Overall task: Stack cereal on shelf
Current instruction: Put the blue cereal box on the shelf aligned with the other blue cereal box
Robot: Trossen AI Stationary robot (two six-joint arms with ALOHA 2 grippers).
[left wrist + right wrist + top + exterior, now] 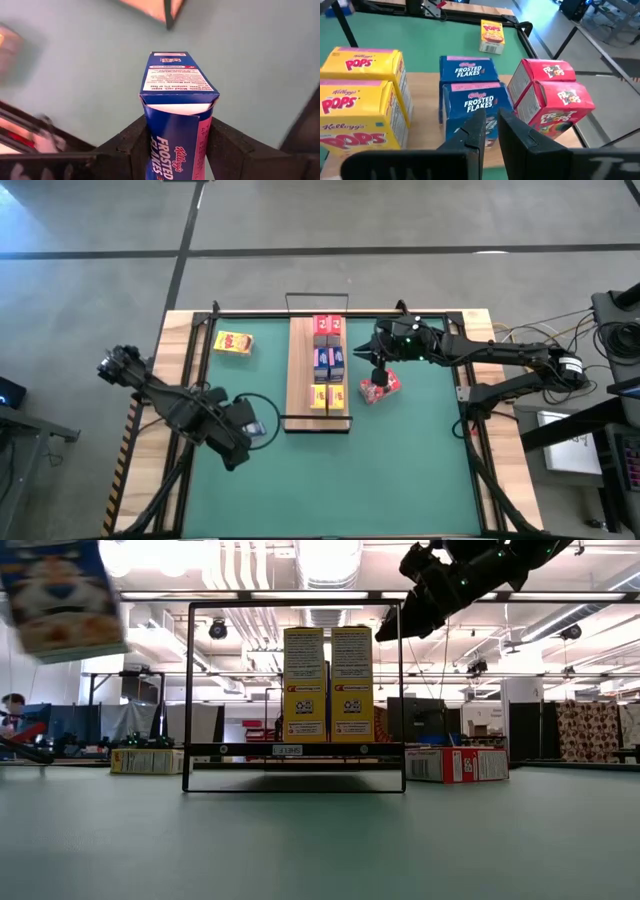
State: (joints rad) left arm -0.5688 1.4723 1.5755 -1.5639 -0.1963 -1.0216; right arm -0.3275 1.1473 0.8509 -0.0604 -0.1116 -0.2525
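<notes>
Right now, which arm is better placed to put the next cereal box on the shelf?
Left, probably: the left hand already grips a blue box. The right hand is empty, beside the shelf.

yellow boxes: Kellogg's POPS | blue boxes: FROSTED FLAKES | red boxes: FROOT LOOPS

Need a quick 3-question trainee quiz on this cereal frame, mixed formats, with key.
1. True or false: the left claw is empty.
2. How many boxes stand on the shelf? A four, B six, C nine.
3. Fill in: the red box lying on the green mat is on the shelf's side toward the ___ arm.
Key: 1 false, it grips a blue box; 2 B; 3 right.
</notes>
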